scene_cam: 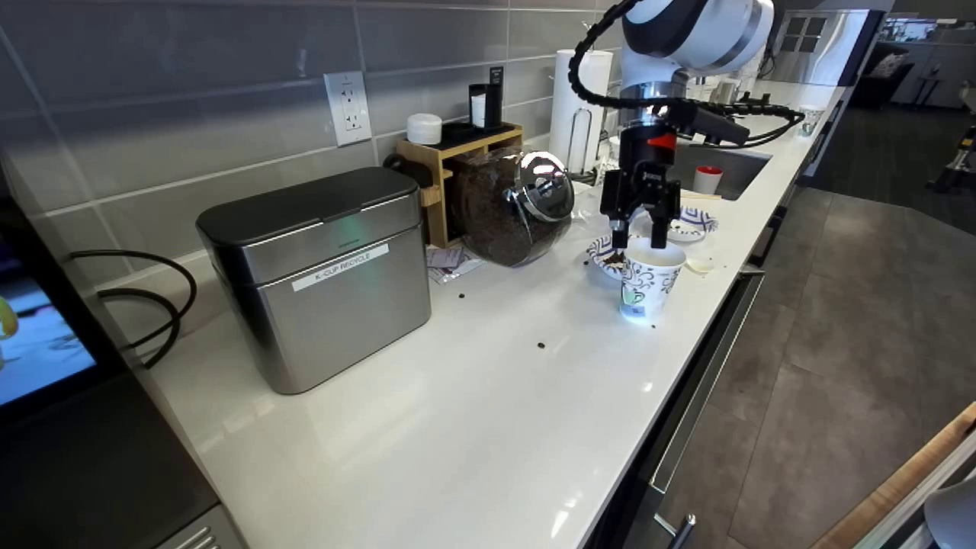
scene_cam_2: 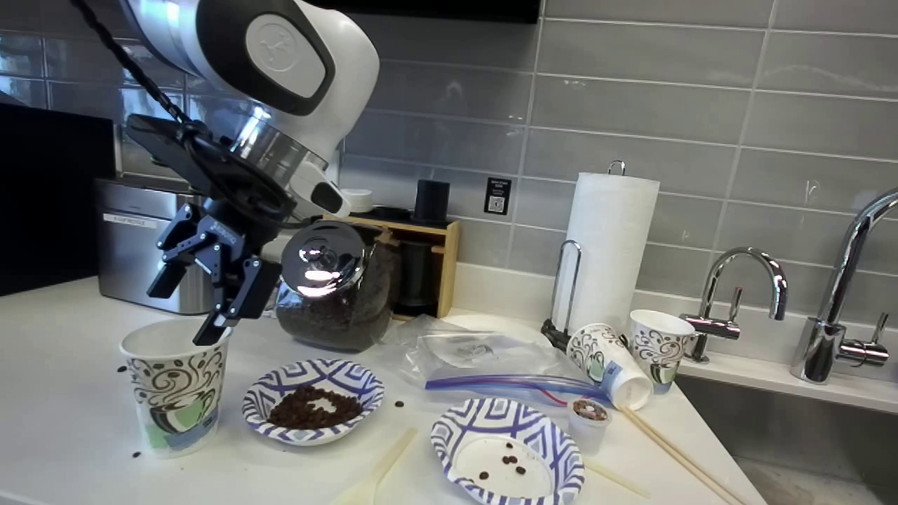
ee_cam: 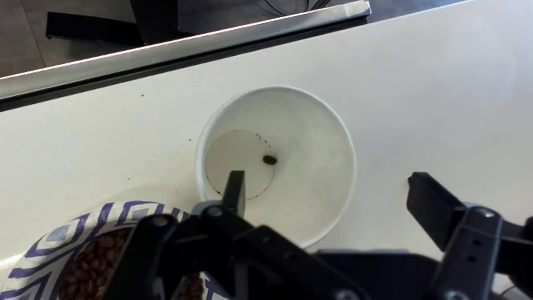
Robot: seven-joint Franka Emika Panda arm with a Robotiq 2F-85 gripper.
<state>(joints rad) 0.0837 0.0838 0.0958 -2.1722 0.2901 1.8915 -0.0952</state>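
Cup (scene_cam_2: 179,400) upright, one bean (ee_cam: 270,160) at the bottom

Standing square on the counter (scene_cam: 457,427), mouth up, close under the gripper (scene_cam: 639,238): white paper, dark swirls and bean prints, a green-tinted coffee picture, and a strip of blue tape (scene_cam_2: 196,435) low on the side. Look in from above: a lone brown bean rests at the edge of the base, dark specks (ee_cam: 266,141) dotting the seam around. And just beside the cup, the bowl (scene_cam_2: 368,389), level, white with blue geometric bands, brown beans (scene_cam_2: 302,415) spread across its floor in a loose ring around a pale patch.
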